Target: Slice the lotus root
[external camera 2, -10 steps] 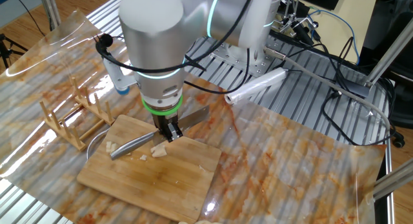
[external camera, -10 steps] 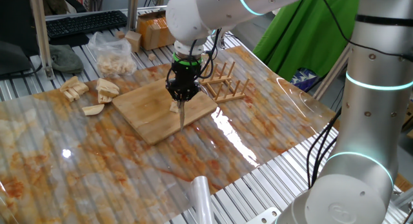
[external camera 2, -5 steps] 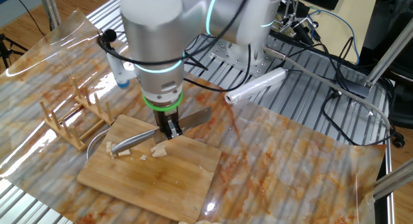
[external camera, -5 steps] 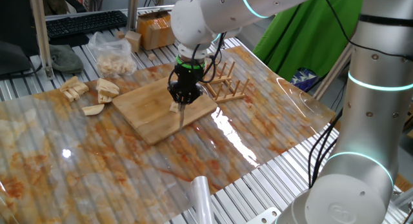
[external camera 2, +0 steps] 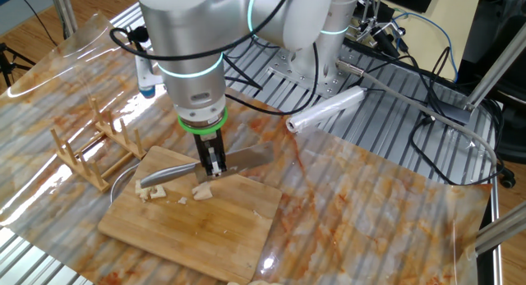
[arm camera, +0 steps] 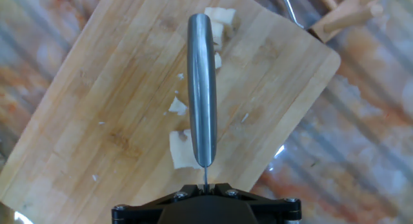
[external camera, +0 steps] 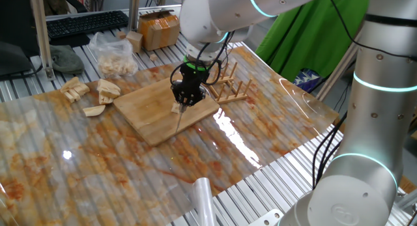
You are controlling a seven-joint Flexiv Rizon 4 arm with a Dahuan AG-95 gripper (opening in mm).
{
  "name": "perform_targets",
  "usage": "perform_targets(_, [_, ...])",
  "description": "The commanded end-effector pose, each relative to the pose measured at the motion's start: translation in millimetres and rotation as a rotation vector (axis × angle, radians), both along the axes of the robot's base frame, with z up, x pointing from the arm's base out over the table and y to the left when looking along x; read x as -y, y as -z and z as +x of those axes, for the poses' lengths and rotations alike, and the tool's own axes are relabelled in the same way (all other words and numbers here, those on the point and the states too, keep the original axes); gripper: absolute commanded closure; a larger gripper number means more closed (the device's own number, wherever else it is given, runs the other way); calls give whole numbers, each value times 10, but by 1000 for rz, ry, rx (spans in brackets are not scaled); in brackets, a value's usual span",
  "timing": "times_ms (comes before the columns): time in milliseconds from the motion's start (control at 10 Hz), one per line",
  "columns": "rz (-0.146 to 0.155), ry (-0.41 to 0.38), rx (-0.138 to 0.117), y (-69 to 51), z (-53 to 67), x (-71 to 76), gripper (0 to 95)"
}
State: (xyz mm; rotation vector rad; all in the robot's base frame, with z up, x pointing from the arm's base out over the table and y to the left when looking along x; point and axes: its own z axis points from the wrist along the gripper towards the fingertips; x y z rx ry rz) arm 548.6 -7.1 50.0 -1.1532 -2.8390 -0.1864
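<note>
Gripper (external camera 2: 213,165) is clamping a knife (external camera 2: 205,167) by the middle, holding it roughly level over the far edge of the bamboo cutting board (external camera 2: 197,219). Lotus root pieces (external camera 2: 202,191) are lying on the board under the knife. Wooden dish rack (external camera 2: 92,153) is sitting just left of the board on the plastic-covered table (external camera 2: 370,203).

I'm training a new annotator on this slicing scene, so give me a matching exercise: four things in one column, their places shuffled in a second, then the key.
Things:
1. knife
2. cutting board
3. wooden rack
4. bag of pieces

Places:
A. beside the board, on the green cloth's side
B. behind the board, near the keyboard
C. clamped in the gripper
D. under the cut pieces

Pairs: 1-C, 2-D, 3-A, 4-B
</note>
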Motion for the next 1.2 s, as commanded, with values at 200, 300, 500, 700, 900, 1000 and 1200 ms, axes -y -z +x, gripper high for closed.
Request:
perform_targets(200, [-10,33,5,26,60,-118,950])
perform_targets(300, [-13,31,5,14,98,-145,950])
perform_targets(500, [-8,44,3,8,154,-151,950])
perform_targets(700, [-4,66,1,4,192,-153,950])
perform_targets(900, [4,98,-5,-2,197,-157,950])
perform_targets(1000, [18,122,-9,-5,197,-166,950])
perform_targets(1200, [19,152,-13,-22,218,-192,950])
